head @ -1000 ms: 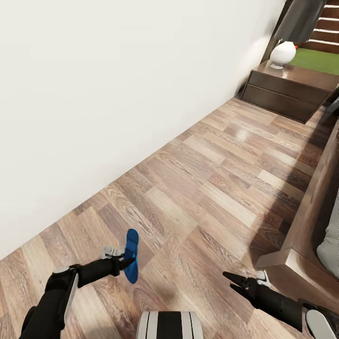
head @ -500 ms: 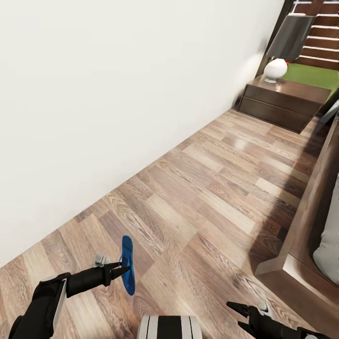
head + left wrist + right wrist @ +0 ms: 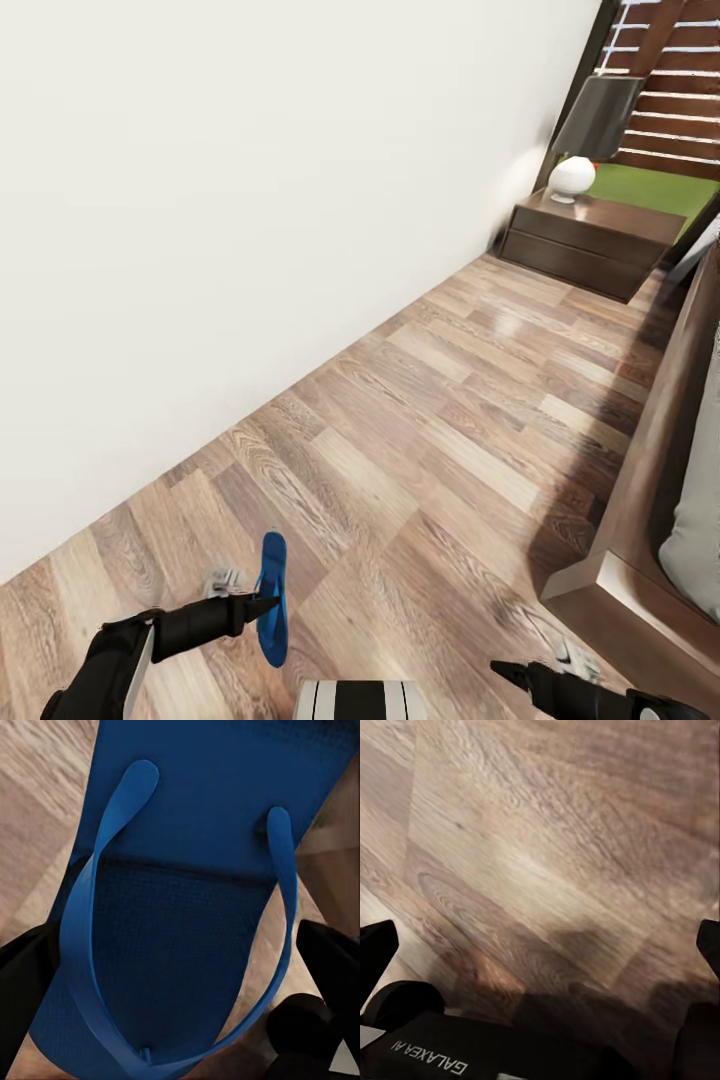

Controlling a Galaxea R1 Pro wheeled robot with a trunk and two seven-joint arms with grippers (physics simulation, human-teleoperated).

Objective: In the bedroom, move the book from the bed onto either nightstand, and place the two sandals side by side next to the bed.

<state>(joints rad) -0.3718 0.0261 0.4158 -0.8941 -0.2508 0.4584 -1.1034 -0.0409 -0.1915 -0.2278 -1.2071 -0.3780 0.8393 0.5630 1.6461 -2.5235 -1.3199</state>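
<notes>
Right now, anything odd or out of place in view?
Only the sandal: it hangs on edge above the wood floor, pinched in the left gripper, not lying flat. The right gripper is open and empty near the bed corner. Nothing is spilled or damaged.

the one readable text is white lettering, "galaxea", upside down on the black arm [image 3: 472, 1057] beside the wood floor [image 3: 555, 855].

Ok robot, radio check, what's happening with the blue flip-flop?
Left gripper shut on blue sandal, held on edge above the wood floor. Right gripper open, empty. Bed at right. Path ahead open.
</notes>
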